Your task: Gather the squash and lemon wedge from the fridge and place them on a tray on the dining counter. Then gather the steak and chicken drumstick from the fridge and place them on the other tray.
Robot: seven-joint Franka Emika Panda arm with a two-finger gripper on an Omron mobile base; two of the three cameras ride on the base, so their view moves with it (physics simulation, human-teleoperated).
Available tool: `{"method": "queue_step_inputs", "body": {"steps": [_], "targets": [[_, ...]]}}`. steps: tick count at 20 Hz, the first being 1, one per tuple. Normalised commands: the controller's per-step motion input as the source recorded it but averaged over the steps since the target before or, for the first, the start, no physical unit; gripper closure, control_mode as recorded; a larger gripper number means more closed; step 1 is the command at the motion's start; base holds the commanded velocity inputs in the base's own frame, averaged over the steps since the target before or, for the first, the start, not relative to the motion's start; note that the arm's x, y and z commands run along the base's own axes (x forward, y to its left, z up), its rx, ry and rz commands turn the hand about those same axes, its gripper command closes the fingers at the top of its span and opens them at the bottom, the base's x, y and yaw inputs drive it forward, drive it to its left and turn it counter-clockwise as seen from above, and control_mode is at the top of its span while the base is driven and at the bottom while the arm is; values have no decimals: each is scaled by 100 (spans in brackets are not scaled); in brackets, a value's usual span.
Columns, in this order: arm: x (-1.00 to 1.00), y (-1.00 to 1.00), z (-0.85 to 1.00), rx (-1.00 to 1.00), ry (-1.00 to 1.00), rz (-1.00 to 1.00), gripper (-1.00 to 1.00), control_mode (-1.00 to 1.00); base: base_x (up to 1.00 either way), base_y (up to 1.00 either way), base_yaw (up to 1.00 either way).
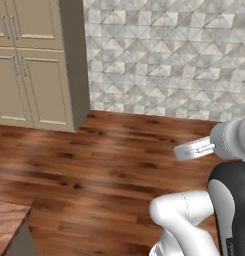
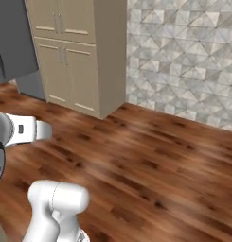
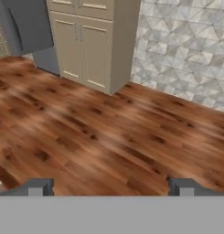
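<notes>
My gripper (image 3: 111, 188) stands open with nothing between its dark fingertips (image 3: 40, 187), and looks out over bare wood floor. The grey fridge (image 3: 26, 23) stands far off at the top left of the hand view, and its grey side (image 2: 13, 38) shows at the upper left of the right base view. A corner of the dining counter (image 1: 6, 220) with its reddish-brown top pokes in at the lower left of the left base view. The squash, lemon wedge, steak, chicken drumstick, tray and other tray are out of view.
Tall beige panelled cabinets (image 1: 29, 60) (image 2: 75, 52) (image 3: 90, 45) stand right of the fridge against a grey tiled wall (image 1: 169, 55). Open wood floor (image 2: 150, 160) stretches between me and them.
</notes>
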Motion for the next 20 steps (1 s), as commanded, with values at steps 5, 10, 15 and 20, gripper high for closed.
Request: {"method": "queue_step_inputs", "body": {"steps": [5,10,15,20], "targets": [[0,0,0,0,0,0,-100,100,100,-21,35],[0,0,0,0,0,0,-100,100,100,-6,35],[0,0,0,0,0,0,-100,100,100,0,37],[0,0,0,0,0,0,-100,100,100,3,37]]}}
